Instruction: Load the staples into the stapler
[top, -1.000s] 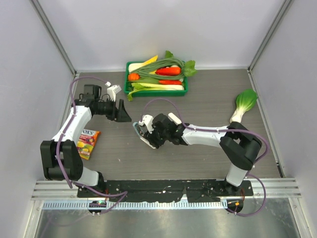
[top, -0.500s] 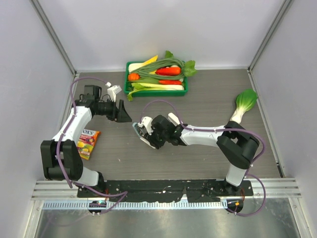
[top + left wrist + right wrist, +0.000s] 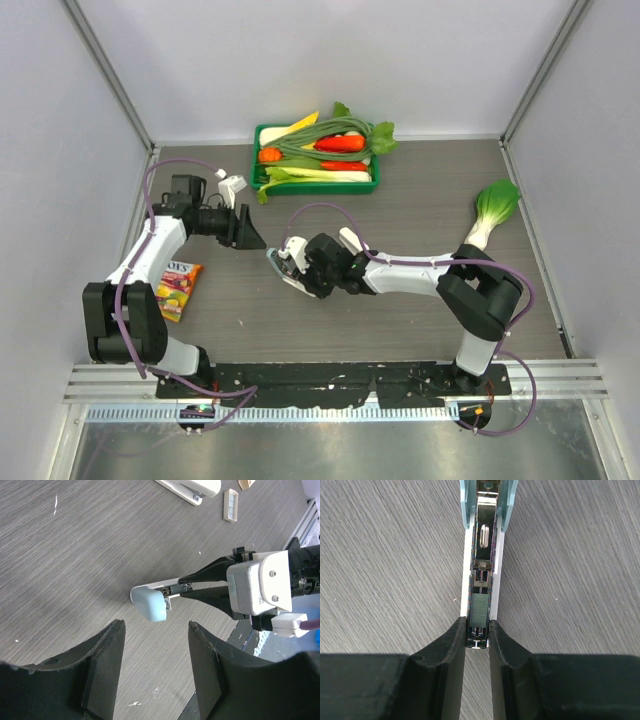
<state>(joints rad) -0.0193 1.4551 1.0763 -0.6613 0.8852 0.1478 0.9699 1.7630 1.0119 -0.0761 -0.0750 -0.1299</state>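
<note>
Bare tabletop [image 3: 380,555] either side of stapler [image 3: 482,555]

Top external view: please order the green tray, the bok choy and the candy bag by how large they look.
1. Green tray, clearly the largest.
2 and 3. Bok choy and candy bag look about alike, so I would not rank them.

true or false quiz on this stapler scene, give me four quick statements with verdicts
1. The right claw is clamped on the stapler. True.
2. The left claw is gripping the stapler too. False: its fingers stand apart with nothing between them.
3. The candy bag lies in the green tray. False: it lies on the table at the left side; the tray holds vegetables.
4. A bok choy lies on the table, apart from the tray. True.
</note>
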